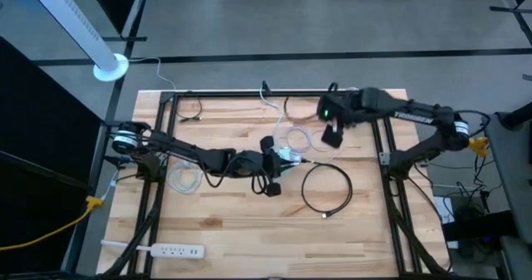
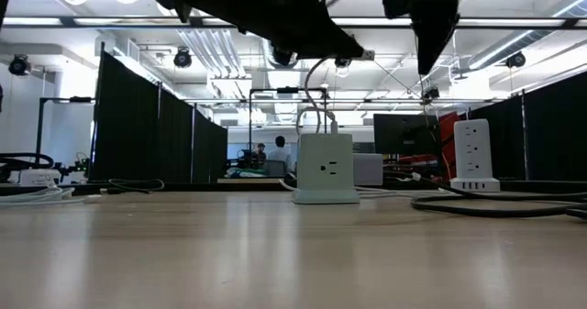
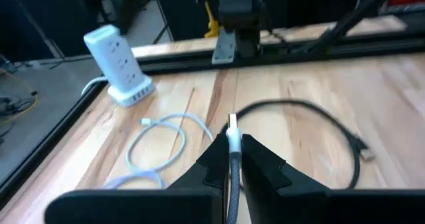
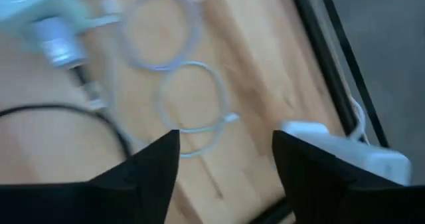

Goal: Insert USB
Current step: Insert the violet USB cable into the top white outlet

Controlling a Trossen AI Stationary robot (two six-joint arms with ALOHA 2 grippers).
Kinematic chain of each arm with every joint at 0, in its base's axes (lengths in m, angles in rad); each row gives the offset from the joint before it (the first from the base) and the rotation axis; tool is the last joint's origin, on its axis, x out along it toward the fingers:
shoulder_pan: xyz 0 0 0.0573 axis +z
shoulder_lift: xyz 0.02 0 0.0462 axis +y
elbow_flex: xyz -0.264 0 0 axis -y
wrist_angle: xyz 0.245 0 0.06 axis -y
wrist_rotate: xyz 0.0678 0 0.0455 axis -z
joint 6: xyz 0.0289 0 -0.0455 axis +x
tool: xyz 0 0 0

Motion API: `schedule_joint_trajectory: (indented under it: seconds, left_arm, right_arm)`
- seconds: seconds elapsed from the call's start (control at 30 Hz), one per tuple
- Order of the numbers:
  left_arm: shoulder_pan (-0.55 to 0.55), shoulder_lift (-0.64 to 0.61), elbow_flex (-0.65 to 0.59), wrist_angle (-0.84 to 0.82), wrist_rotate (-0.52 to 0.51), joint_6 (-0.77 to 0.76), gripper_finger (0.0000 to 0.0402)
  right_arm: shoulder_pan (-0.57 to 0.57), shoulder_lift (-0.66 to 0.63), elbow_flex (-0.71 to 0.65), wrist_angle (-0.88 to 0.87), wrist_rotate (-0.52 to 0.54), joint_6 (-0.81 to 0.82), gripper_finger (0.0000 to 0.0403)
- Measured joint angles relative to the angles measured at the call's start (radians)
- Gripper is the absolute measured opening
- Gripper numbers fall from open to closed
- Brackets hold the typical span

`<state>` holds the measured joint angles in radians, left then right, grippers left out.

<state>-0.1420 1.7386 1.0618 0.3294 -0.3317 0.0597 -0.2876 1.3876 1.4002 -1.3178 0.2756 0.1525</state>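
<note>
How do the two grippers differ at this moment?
The left gripper is shut on a USB cable; the right gripper is open and empty. The left sits over mid-table, the right nearer the white charging tower. Both are dark and two-fingered.

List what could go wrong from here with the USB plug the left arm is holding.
1. The left gripper pinches the cable just behind the USB plug, which sticks out beyond the fingertips. It may twist or slip when pushed into a port.
2. The white charging tower stands free near the table edge. A push could slide or tip it.
3. The black cable loop and white coiled cable lie on the table ahead and could snag.
</note>
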Motion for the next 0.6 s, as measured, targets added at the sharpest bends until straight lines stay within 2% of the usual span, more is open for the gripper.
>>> schedule_joint_trajectory:
  seconds: [0.23, 0.37, 0.53, 0.6]
  left_arm:
    - [-0.041, -0.004, -0.024, -0.011, -0.016, -0.009, 0.0015]
    - [-0.043, -0.009, -0.037, -0.007, -0.015, -0.014, 0.0015]
    - [-0.036, -0.01, -0.047, -0.005, -0.018, -0.018, 0.0015]
    - [-0.032, -0.009, -0.049, -0.005, -0.018, -0.018, 0.0015]
  right_arm:
    - [-0.262, 0.081, 0.004, -0.019, -0.008, -0.112, 0.0273]
    - [-0.363, 0.184, 0.072, -0.108, -0.006, -0.156, 0.0283]
    - [-0.435, 0.323, 0.207, -0.255, 0.121, -0.221, 0.0281]
    - [-0.455, 0.356, 0.245, -0.249, 0.14, -0.252, 0.0278]
